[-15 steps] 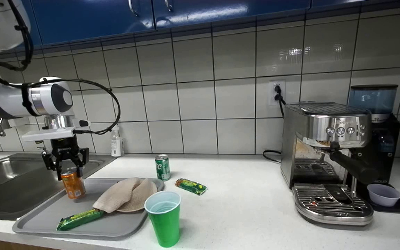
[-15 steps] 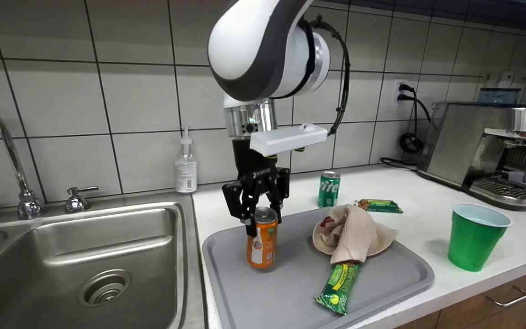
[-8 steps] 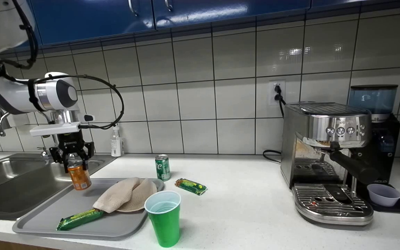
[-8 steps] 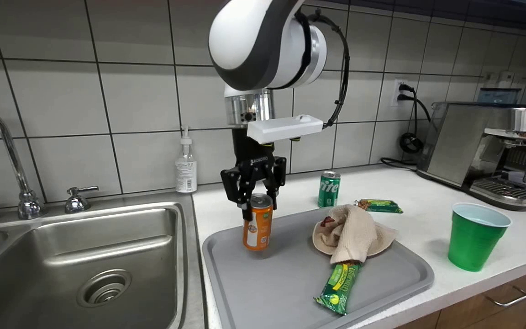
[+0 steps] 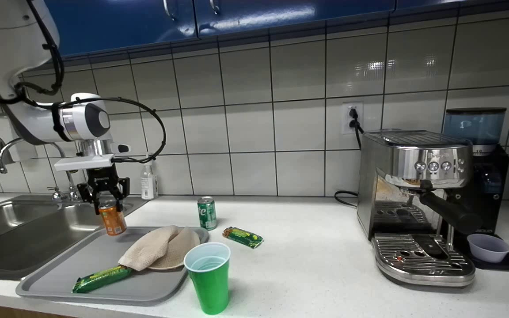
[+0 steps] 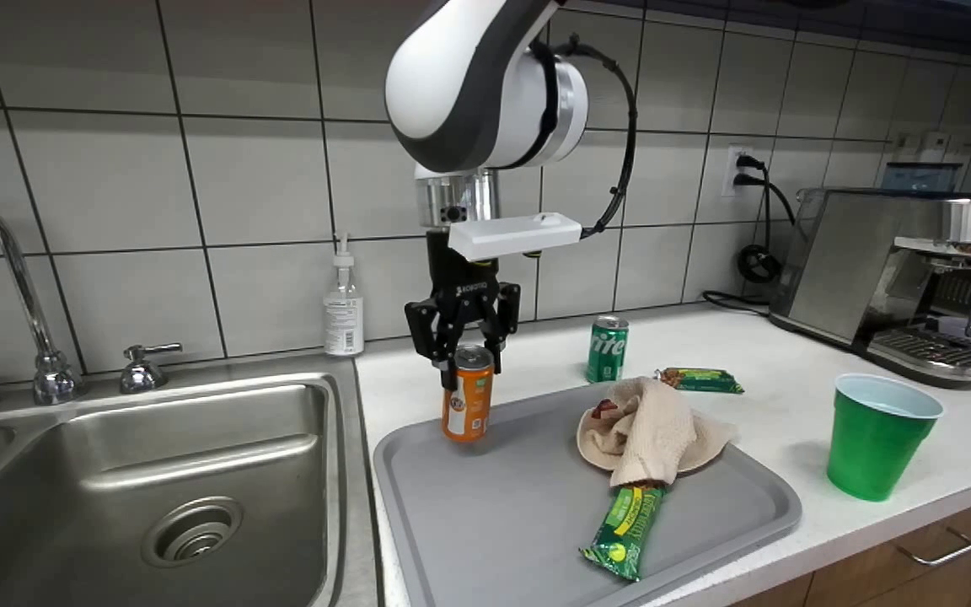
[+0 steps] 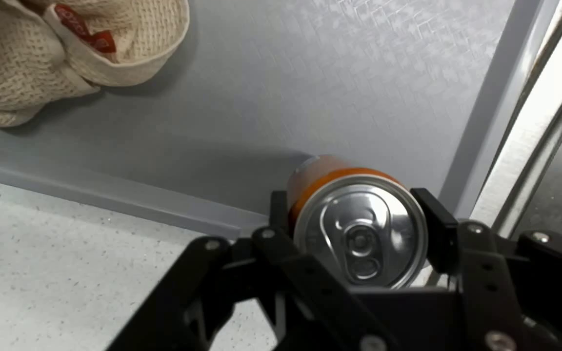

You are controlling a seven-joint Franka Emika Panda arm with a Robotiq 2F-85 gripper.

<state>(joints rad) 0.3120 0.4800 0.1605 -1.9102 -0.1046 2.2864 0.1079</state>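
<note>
Our black two-fingered gripper (image 6: pixel 473 371) clasps an orange cylindrical metal can (image 6: pixel 467 406).
Its long axis runs near-vertical, silver lid (image 7: pixel 400 219) up, over the grey rectangular tray (image 6: pixel 528 514), near the steel sink (image 6: pixel 115 480).

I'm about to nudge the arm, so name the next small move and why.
Probably raise the gripper slightly: its fingers clasp the can from both sides, and the tray rim lies close by, so sliding sideways might catch.

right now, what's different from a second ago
The end effector has moved the orange soda can toward the tiled backsplash, gripping it throughout; nothing was released or newly grasped. The gray tray, beige cloth, Sprite can and green plastic cup stayed put.
</note>
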